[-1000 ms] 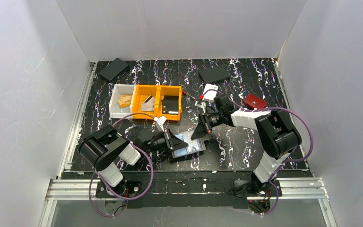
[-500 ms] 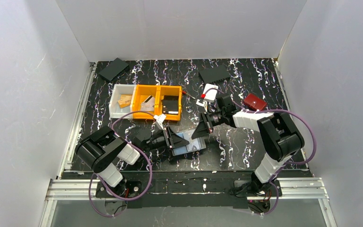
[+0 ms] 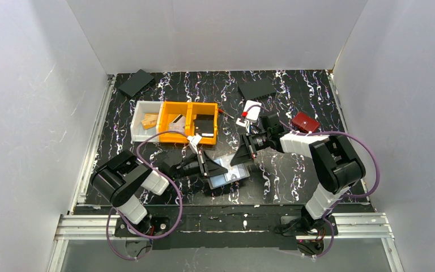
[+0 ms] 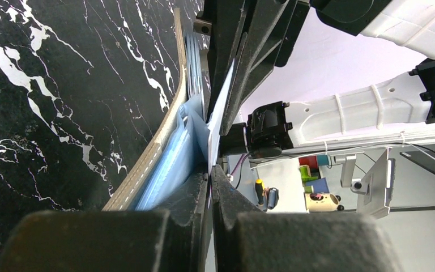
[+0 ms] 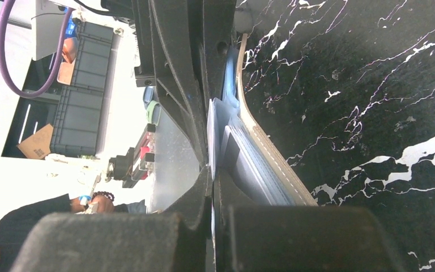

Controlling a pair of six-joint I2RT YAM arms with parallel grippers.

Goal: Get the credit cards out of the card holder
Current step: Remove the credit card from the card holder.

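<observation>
At lower centre of the frame the card holder (image 3: 227,175) is held above the table (image 3: 283,173), the left hand (image 3: 208,165) at its left, the right hand (image 3: 242,158) at its upper right, a credit card (image 4: 221,107) gripped by both. Bins (image 3: 188,120) sit upper left.

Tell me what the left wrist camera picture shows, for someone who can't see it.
The left gripper pinches the near edge of a thin pale credit card. The card stands up from the open card holder, blue inside, held above a black marbled table, while the right gripper clamps its far end.
</observation>
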